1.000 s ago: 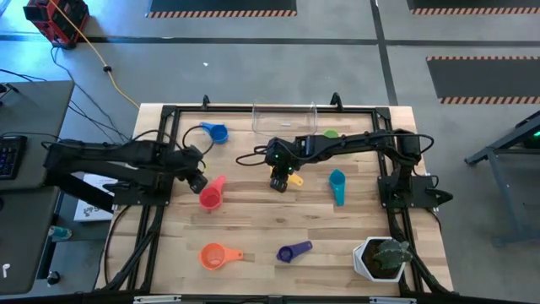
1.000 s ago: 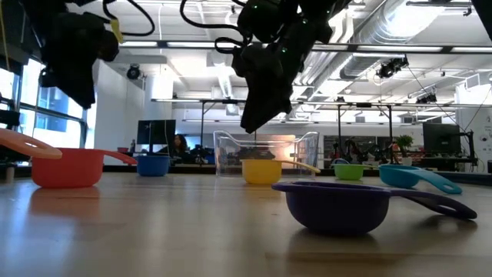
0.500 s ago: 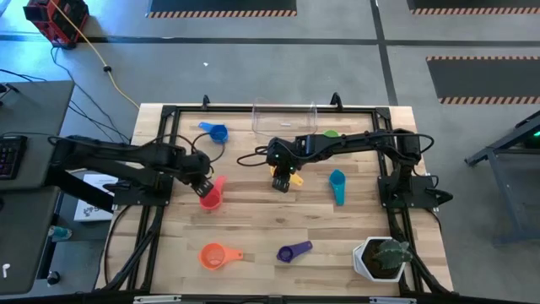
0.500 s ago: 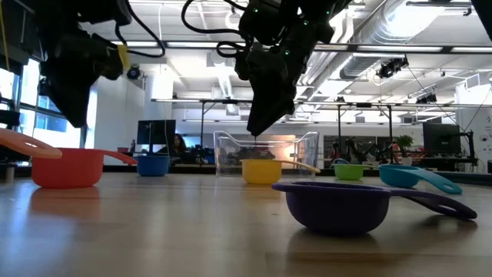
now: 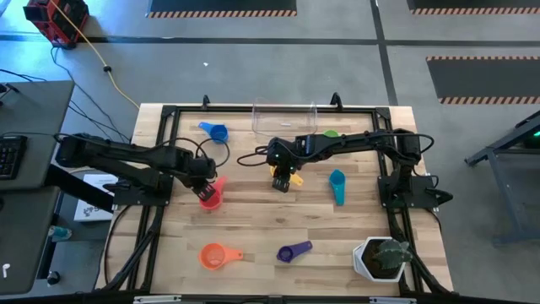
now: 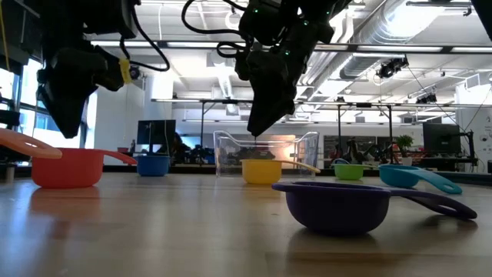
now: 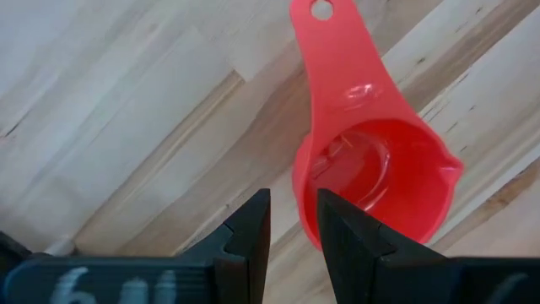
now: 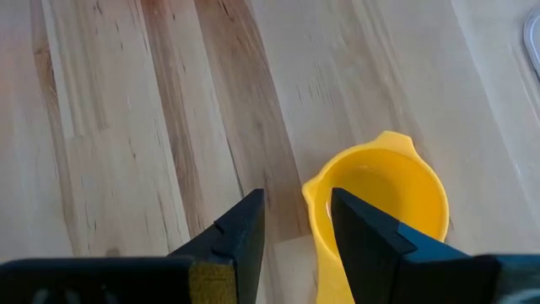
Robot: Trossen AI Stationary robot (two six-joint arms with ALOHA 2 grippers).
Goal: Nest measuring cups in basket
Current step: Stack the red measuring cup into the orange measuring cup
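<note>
High view shows the left gripper (image 5: 205, 179) has come down over the pink measuring cup (image 5: 210, 196), fingers parted and empty, straddling its rim in the wrist view; the right gripper (image 5: 283, 180) hangs unmoved over the yellow cup (image 5: 294, 178), half-open, gripping nothing; the clear basket (image 5: 284, 120) at the far edge awaits its first cup; no legible writing anywhere.

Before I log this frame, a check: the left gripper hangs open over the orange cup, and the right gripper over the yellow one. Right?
Not quite. The left gripper hangs open over the pink cup, as the left wrist view shows; the orange cup lies apart, near the table's front edge in the high view. The rest holds: the right gripper is over the yellow cup.
</note>
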